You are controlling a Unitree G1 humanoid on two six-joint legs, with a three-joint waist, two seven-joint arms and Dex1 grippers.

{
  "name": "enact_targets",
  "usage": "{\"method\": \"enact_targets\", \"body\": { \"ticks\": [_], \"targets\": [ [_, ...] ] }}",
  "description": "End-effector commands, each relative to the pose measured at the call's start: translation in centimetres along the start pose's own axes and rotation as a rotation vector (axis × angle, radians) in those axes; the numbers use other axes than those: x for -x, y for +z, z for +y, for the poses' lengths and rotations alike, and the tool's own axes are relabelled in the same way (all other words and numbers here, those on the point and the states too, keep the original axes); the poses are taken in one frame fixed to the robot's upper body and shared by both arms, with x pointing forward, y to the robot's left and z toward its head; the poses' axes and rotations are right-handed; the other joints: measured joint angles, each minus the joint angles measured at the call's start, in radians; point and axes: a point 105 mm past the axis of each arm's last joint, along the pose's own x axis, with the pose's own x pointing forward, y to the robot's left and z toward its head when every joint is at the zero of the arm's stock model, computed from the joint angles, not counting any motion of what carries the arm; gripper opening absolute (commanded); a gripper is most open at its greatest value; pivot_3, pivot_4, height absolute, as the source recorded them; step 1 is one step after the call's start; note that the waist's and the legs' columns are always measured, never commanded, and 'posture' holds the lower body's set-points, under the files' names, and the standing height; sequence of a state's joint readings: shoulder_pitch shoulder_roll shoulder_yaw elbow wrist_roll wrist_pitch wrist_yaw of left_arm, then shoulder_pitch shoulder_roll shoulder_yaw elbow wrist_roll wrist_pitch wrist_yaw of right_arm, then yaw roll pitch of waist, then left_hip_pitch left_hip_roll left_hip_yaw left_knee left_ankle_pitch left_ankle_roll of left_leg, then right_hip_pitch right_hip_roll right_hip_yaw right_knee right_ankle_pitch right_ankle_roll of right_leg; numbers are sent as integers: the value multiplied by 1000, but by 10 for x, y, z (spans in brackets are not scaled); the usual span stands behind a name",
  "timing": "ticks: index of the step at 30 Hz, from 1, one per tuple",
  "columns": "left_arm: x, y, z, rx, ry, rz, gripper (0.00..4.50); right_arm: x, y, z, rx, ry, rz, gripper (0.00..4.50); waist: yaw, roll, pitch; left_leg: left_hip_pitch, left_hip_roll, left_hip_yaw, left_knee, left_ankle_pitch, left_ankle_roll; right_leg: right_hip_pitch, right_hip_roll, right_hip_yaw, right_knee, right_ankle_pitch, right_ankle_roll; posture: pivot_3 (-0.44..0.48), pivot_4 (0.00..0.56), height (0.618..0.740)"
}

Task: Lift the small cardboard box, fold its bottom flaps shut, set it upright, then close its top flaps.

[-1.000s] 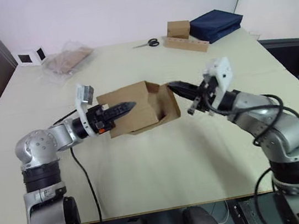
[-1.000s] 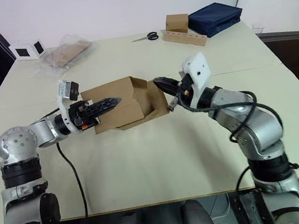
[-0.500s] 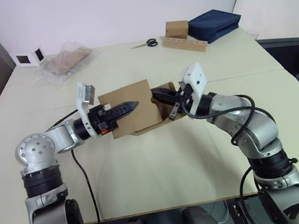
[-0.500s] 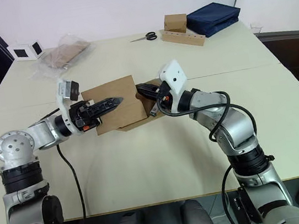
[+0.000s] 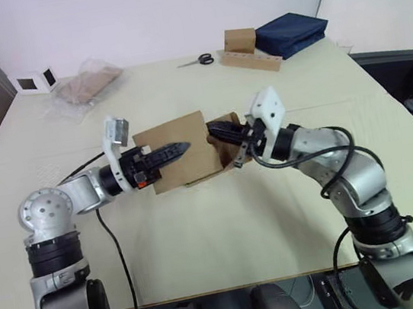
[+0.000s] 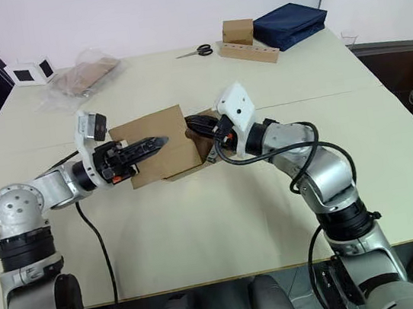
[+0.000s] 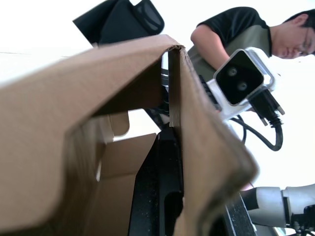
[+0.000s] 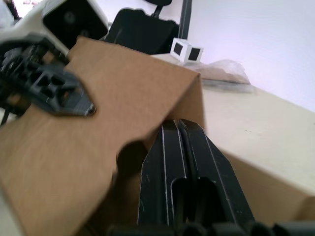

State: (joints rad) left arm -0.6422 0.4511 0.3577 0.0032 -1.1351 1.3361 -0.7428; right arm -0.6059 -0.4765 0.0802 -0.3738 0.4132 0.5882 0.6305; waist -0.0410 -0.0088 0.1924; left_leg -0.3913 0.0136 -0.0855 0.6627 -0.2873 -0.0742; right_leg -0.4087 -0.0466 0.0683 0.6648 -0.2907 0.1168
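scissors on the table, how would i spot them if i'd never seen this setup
Look at the far edge of the cream table, left of the dark blue bag. The scissors lie flat beside the squarish box with a holed strip, the only black-handled, metal thing there.

Both arms are built of silver-grey rounded segments joined by black ribbed collars. A white camera block is mounted on each wrist. The left gripper [image 5: 177, 150] and right gripper [image 5: 216, 129] are fitted with slim black tapered fingers. An orange mark is carried at the left wrist. Black cables are looped along both forearms.
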Motion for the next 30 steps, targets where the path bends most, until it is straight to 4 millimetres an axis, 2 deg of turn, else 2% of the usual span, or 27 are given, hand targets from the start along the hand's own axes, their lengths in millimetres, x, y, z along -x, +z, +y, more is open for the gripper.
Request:
{"method": "enact_targets", "body": {
  "ticks": [1, 5, 10, 14, 25, 30],
  "targets": [
    [3, 13, -10, -53, -28, -40, 68, 26, 20, -16, 13, -86, -40, 0, 2, 0, 0, 0, 0, 0, 0, 0, 0, 0, 0, 0, 0, 0, 0, 0, 150, 740],
    [4, 15, -13, -59, -33, -54, 68, 49, 13, -18, -65, -150, -11, 0, 1, 0, 0, 0, 0, 0, 0, 0, 0, 0, 0, 0, 0, 0, 0, 0, 150, 740],
    [3, 19, -16, -62, -43, -78, 68, 59, -8, 4, -146, -161, 44, 0, -2, 0, 0, 0, 0, 0, -1, 0, 0, 0, 0, 0, 0, 0, 0, 0, 150, 740],
    [0, 21, -18, -61, -56, -87, 68, 49, -20, 22, -201, -160, 48, 0, -3, 0, 0, 0, 0, 0, -1, 0, 0, 0, 0, 1, 0, 0, 0, 0, 150, 740],
    [-8, 19, -22, -54, -83, -87, 68, 17, -20, 42, -243, -69, 6, 0, -1, 0, 0, 0, 0, 0, -1, 0, 0, 0, 0, 0, 0, 0, 0, 0, 150, 740],
    [-10, 20, -23, -54, -88, -91, 68, 11, -21, 47, -217, -19, 13, 0, -1, 0, 0, 0, 0, 0, -1, 0, 0, 0, 0, 0, 0, 0, 0, 0, 150, 740]
  ]
}}
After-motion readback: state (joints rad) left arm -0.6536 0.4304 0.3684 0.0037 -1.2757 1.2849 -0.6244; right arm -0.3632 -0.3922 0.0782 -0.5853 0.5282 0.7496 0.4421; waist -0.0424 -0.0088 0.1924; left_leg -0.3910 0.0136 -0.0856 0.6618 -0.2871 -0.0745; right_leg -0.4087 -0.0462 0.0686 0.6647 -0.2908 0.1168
